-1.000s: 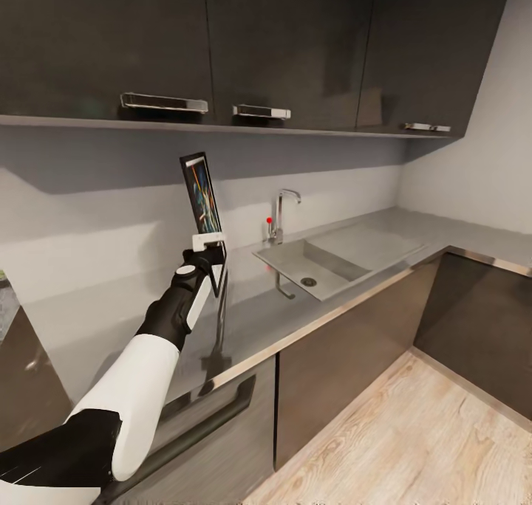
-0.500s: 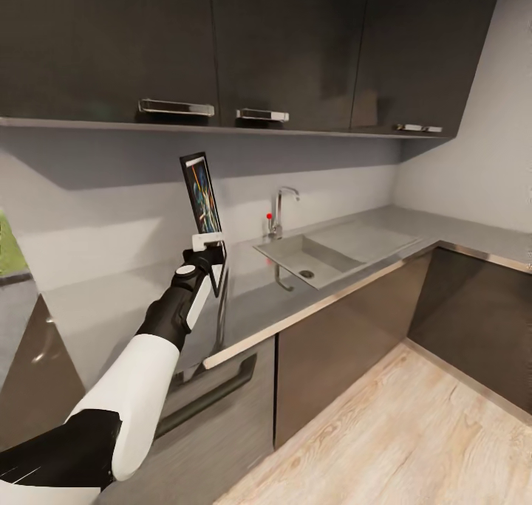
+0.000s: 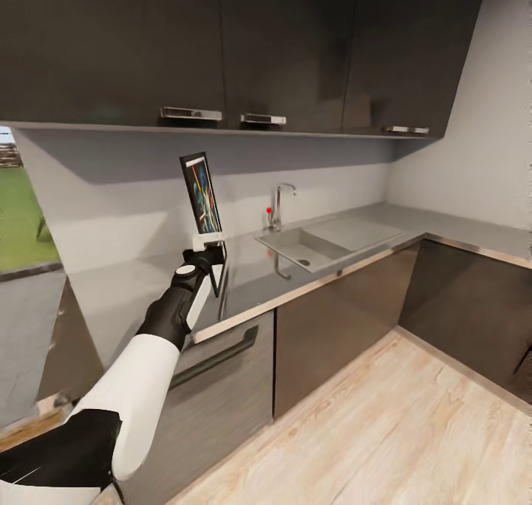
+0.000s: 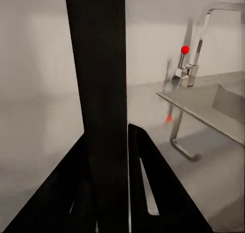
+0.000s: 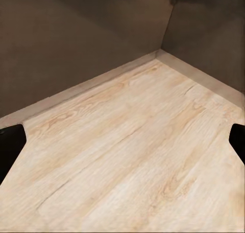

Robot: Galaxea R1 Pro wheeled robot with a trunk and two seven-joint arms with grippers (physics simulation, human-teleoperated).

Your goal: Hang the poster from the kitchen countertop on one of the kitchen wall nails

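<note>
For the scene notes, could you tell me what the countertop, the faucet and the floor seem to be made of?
The countertop looks like brushed grey metal: matte sheen, faint reflections. The faucet seems polished chrome, bright and mirror-like, with a red knob. The floor looks like light wood planks with visible grain, perhaps laminate.

You see a brushed-metal tabletop (image 3: 140, 291); glossy dark cabinets (image 3: 295, 47); chrome faucet (image 3: 279, 204); matt pale wood floor (image 5: 127, 156).

This is a kitchen in a home. Dark cupboards (image 3: 295, 47) hang on the wall above a long grey counter (image 3: 369, 221). It has a sink (image 3: 307, 246) with a shiny tap (image 3: 279, 204), and a wood floor (image 3: 384, 431).
</note>
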